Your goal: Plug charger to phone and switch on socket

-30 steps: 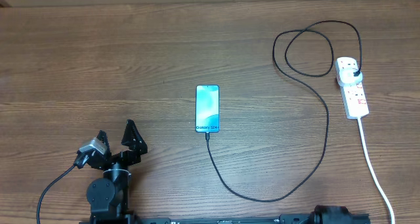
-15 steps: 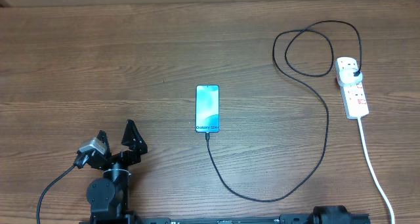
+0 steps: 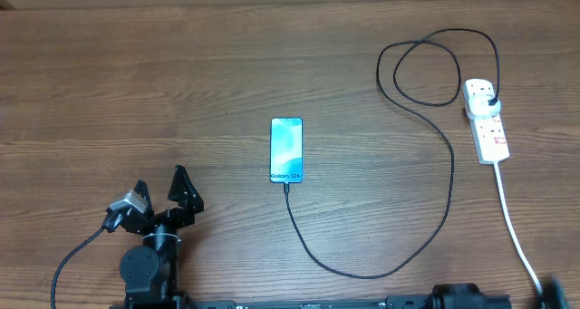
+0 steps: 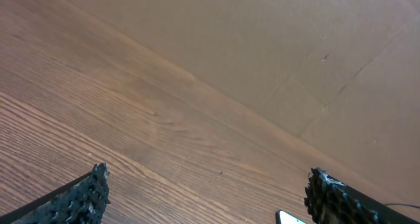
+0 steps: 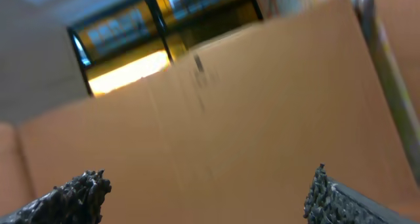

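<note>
The phone (image 3: 286,149) lies flat mid-table, its blue screen up; one corner (image 4: 289,218) shows in the left wrist view. The charger's black cable (image 3: 450,178) runs from the phone's near end, curves right and loops up to its black plug (image 3: 490,101), which sits in the white socket (image 3: 489,132). My left gripper (image 3: 163,189) rests at the front left, well away from the phone, open and empty (image 4: 207,198). My right gripper (image 5: 207,194) is open, empty and pointing at a cardboard wall. Only a dark blur (image 3: 553,291) marks that arm in the overhead view.
The socket's thick white cord (image 3: 512,223) runs down to the front right edge. A brown cardboard wall (image 4: 275,46) lines the table's far side. The arm bases (image 3: 145,273) stand along the front edge.
A dark blurred shape has come into the bottom right corner of the overhead view. The left arm, phone, cable and socket have not moved.
</note>
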You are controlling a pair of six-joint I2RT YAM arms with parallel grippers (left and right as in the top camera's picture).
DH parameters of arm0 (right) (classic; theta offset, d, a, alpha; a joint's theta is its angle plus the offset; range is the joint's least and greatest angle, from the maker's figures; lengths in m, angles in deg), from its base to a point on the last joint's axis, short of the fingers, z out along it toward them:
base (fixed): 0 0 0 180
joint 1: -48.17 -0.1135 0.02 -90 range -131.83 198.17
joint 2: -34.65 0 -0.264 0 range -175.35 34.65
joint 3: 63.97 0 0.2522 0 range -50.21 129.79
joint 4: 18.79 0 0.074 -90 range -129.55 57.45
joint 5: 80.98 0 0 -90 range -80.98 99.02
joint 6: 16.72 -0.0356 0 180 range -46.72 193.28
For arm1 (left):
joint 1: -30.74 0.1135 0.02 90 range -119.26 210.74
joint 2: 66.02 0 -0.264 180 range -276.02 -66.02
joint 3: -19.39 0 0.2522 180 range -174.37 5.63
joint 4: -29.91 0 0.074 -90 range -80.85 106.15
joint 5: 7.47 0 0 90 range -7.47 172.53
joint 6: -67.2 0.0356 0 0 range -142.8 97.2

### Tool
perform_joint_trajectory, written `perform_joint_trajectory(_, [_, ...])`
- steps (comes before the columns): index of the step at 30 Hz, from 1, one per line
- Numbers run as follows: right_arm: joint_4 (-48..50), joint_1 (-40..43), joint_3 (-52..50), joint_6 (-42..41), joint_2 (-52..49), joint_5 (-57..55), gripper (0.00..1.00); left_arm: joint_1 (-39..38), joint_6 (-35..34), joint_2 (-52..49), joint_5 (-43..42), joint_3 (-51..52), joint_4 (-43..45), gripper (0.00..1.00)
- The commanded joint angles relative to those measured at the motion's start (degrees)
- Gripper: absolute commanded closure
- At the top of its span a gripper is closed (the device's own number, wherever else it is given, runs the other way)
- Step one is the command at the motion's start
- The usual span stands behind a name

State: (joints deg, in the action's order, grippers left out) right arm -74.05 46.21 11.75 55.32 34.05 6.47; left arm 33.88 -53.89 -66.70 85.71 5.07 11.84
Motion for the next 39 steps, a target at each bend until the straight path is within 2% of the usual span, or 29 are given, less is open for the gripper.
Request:
perform_joint_trajectory(1, [5.16, -0.07, -11.41, -0.2, 0.22, -0.37, 0.0, 0.17, 1.53, 0.48, -0.46, 0.28, 0.15, 0.0])
perform_joint_trajectory(9, [21.94, -0.07, -34.18, -0.22, 0.22, -0.33, 0.0, 0.17, 1.53, 0.48, -0.46, 0.28, 0.15, 0.0])
perform_joint_trajectory(14, [30.67, -0.07, -43.12, -0.24, 0.22, 0.13, 0.0, 0.17, 1.53, 0.48, -0.46, 0.31, 0.15, 0.01])
perform_joint_trajectory(23, [40.02, -0.07, -54.95, -0.17, 0.22, 3.3, 0.0, 0.17, 1.53, 0.46, -0.46, 0.28, 0.15, 0.01])
perform_joint_trajectory(30, [41.86, -0.07, -58.86, -0.13, 0.22, 3.26, 0.0, 0.17, 1.53, 0.48, -0.46, 0.28, 0.15, 0.01])
perform_joint_trajectory(39, [39.23, -0.07, -61.48, 0.46, 0.15, 2.62, 0.0, 0.17, 1.53, 0.48, -0.46, 0.28, 0.15, 0.0])
